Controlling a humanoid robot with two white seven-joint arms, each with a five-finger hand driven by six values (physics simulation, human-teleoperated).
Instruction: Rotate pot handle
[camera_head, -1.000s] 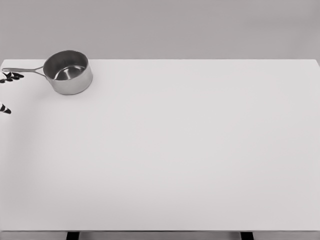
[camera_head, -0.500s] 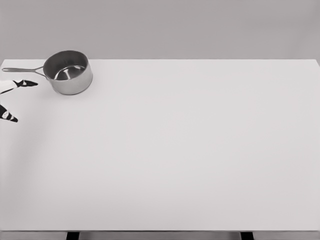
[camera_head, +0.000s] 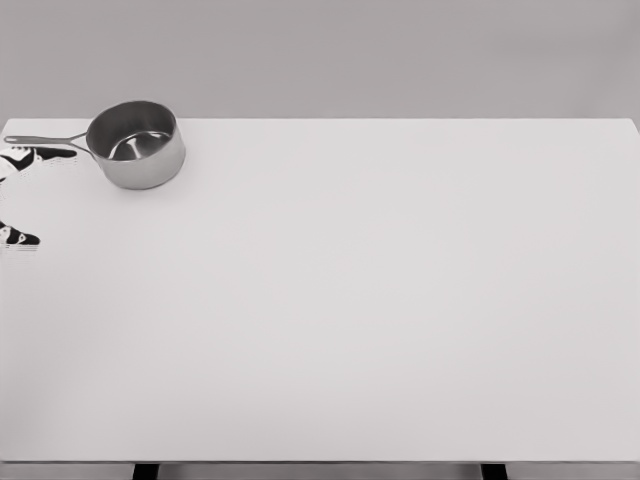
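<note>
A broad white table (camera_head: 380, 300) fills almost the whole head view, its far edge running straight across under a plain grey wall (camera_head: 320, 55), with two dark legs (camera_head: 146, 471) showing at the bottom edge. The steel saucepan (camera_head: 136, 143) stands upright at the table's far left corner, at about ten o'clock from the table's middle, its round bowl empty and shiny inside. Its thin straight handle (camera_head: 45, 140) points to nine o'clock, reaching nearly to the table's left edge. The left hand (camera_head: 20, 195) enters at the left border of the picture, just at six o'clock from the handle's free end; only a few black-tipped white fingers show. One fingertip (camera_head: 55, 154) lies just below the handle, close beside it, though contact cannot be made out; another fingertip (camera_head: 22, 239) sits well apart lower down. The fingers look spread wide and hold nothing. The right arm does not show anywhere.
</note>
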